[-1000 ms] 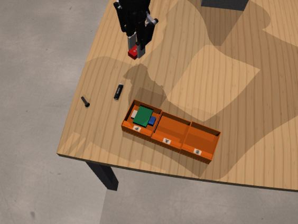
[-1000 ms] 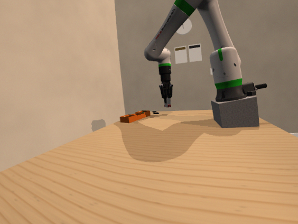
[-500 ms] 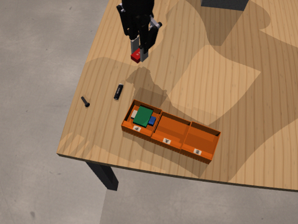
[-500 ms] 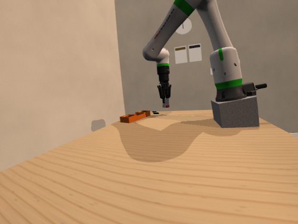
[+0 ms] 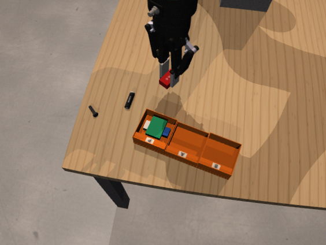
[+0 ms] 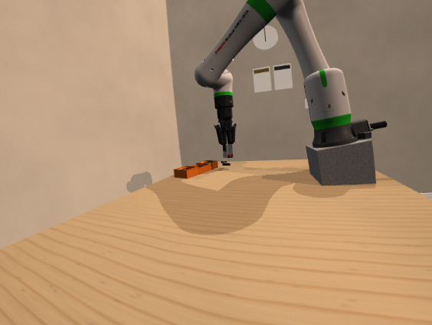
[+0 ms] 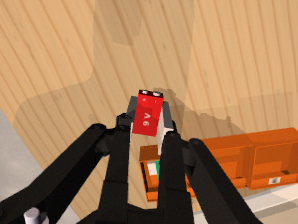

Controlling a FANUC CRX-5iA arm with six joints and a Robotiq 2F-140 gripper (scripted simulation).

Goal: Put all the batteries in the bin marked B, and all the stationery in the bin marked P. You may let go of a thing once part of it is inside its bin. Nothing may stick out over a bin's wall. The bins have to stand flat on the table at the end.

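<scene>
Red and boxy, the 9 V battery (image 5: 165, 81) (image 6: 230, 155) (image 7: 148, 115) sits between the fingertips of the tool (image 5: 169, 75) (image 6: 227, 151) (image 7: 147, 109), gripped by its nearly closed fingers, raised above the worktop (image 5: 115, 150) (image 6: 230, 268) (image 7: 55, 55), apart from the orange bins (image 5: 185, 160) (image 6: 186, 173) (image 7: 225, 145).

A small black bolt (image 5: 93, 111) (image 6: 224, 162) lies at the left of the top view. In the outside view, a round clock (image 6: 270, 41) and two white papers (image 6: 263, 81) hang on the wall (image 6: 230, 23), top middle.

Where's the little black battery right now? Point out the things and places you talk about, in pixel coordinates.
In the top view, the black battery (image 5: 129, 100) lies on the table left of the orange bins, between the dark bolt (image 5: 93, 111) and the red battery (image 5: 165, 81) (image 7: 148, 115) in the gripper (image 5: 169, 79) (image 7: 147, 109).
</scene>
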